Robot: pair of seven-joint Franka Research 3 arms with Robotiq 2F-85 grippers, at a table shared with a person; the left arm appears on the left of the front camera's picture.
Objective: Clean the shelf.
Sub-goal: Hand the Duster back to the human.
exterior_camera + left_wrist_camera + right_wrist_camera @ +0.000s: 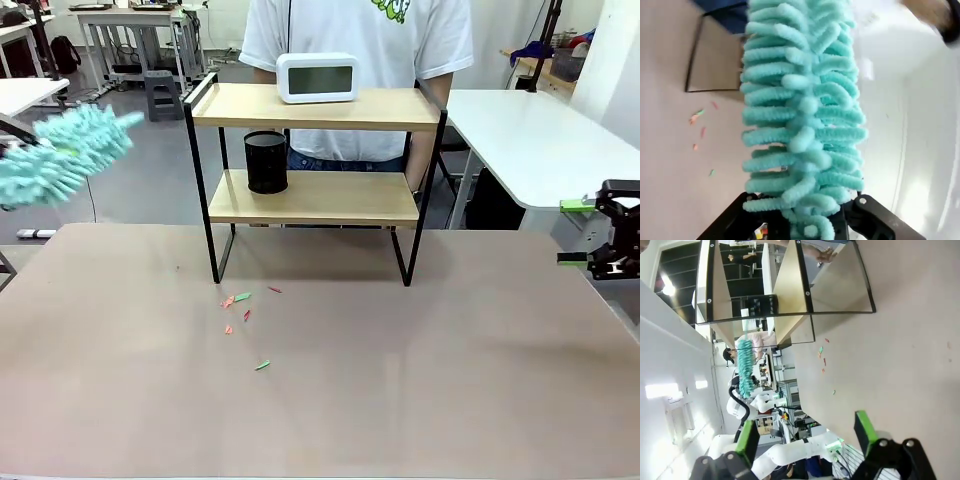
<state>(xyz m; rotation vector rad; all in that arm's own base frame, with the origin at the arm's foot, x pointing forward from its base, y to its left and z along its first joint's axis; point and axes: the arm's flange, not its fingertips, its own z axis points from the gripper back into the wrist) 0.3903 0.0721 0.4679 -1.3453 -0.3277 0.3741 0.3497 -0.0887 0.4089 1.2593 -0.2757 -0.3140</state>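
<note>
Fingers of the left gripper [802, 225] are pressed around the base of a teal chenille duster [802, 110], whose fluffy strands rise up the middle of the left wrist view and hide the pads; the black finger housings show on either side of it at the bottom edge. From the front camera the duster [65, 155] hangs in the air at the far left, blurred, above the table and well apart from the shelf. The right gripper [585, 232] sits at the right edge of the table, its green pads spread apart with nothing between them; the right wrist view shows the same two fingers [867, 432] wide apart over bare tabletop. The shelf [315, 150] stands upright toward the far side of the brown table [400, 380], in front of a person in a white shirt [350, 40]. A white digital clock [317, 77] rests on the top board and a black mesh cup [266, 162] stands on the left part of the lower board. Small pink and green paper scraps [240, 305] lie scattered on the table just in front of the shelf's left legs.
</note>
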